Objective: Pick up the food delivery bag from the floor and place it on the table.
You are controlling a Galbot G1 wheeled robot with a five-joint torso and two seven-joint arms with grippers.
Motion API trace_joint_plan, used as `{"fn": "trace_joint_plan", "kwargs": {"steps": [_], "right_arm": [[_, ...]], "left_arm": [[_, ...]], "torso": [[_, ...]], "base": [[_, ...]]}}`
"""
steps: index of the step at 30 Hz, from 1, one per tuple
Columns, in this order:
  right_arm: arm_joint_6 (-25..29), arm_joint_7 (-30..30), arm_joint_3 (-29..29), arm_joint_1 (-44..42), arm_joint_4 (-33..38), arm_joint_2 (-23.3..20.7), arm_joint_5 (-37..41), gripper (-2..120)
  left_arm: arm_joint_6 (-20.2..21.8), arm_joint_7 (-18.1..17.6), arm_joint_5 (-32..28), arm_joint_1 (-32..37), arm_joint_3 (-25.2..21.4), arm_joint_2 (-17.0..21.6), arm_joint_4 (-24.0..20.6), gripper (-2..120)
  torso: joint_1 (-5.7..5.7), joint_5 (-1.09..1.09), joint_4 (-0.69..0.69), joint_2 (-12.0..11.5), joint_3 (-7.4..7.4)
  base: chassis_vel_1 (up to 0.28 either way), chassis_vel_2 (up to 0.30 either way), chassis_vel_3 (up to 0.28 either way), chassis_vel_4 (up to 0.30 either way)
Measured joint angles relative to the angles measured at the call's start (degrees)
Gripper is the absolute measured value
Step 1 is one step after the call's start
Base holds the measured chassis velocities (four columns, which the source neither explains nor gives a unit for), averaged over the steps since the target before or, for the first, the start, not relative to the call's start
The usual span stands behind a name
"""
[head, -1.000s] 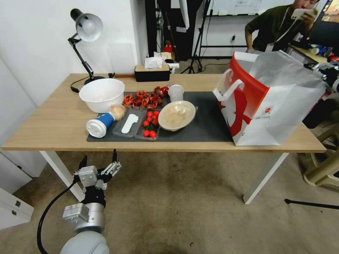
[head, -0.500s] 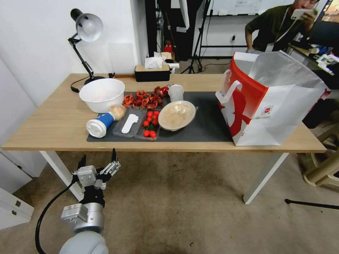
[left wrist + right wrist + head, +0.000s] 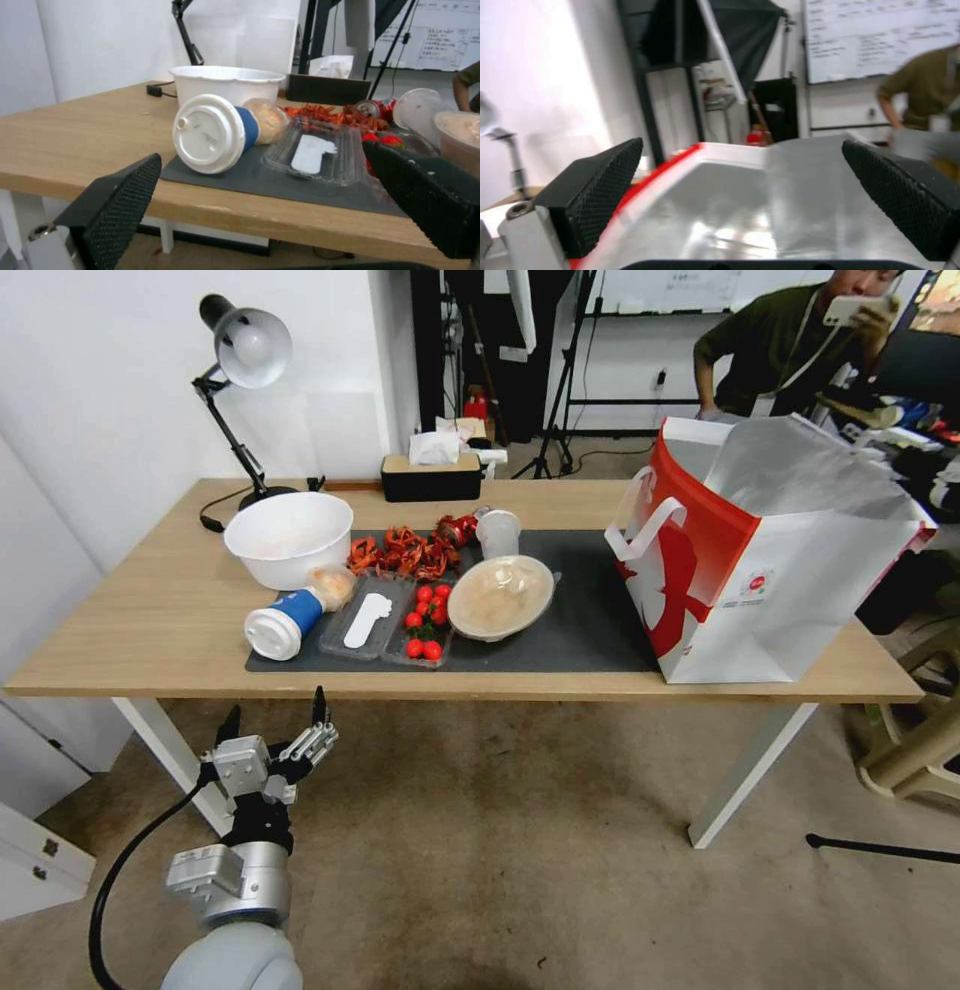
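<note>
Right tool (image 3: 740,210) — jaws spread wide, holding nothing; from its wrist view it sits just above the open mouth of the bag (image 3: 760,202), silver lining and red-white rim directly beneath and between the pads. In the head view this tool cannot be picked out among the clutter at the right edge, so its exact spot past the bag's far corner is hard to fix. Left tool (image 3: 272,728) — jaws apart, empty, parked low in front of the desk's near edge on the robot's left side, well apart from the bag; its wrist view looks across the desk (image 3: 75,127) at a tipped cup (image 3: 212,133), a white bowl (image 3: 227,84) and a clear tray (image 3: 315,153). The bag (image 3: 760,570) stands upright on the right end of the desk (image 3: 130,640), part on the dark mat (image 3: 590,620), its handles (image 3: 648,520) hanging loose on the red side, mouth gaping. The floor (image 3: 520,840) under the desk holds no bag. Judged from this: the lift and the placing are done, the bag looks settled and released — what is left, if anything, is for the right arm to clear away from the bag's top.
</note>
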Motion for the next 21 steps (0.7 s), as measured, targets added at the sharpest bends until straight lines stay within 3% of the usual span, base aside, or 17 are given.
{"fn": "trace_joint_plan", "kwargs": {"steps": [12,21], "right_arm": [[4.8,1.2,-2.7,-3.5,11.8,4.7,-7.2,100],[8.3,1.7,3.8,-19.3,22.6,14.7,-25.4,100]], "left_arm": [[0.5,2.3,0.1,0.9,-1.0,-0.4,-1.8,100],[-0.8,4.1,1.2,1.6,-1.3,-0.8,-2.4,100]], "torso": [[0.00,0.00,0.01,0.0,0.00],[0.00,-0.02,0.01,0.0,-0.01]], "base": [[0.000,0.000,0.000,0.000],[0.000,0.000,0.000,0.000]]}}
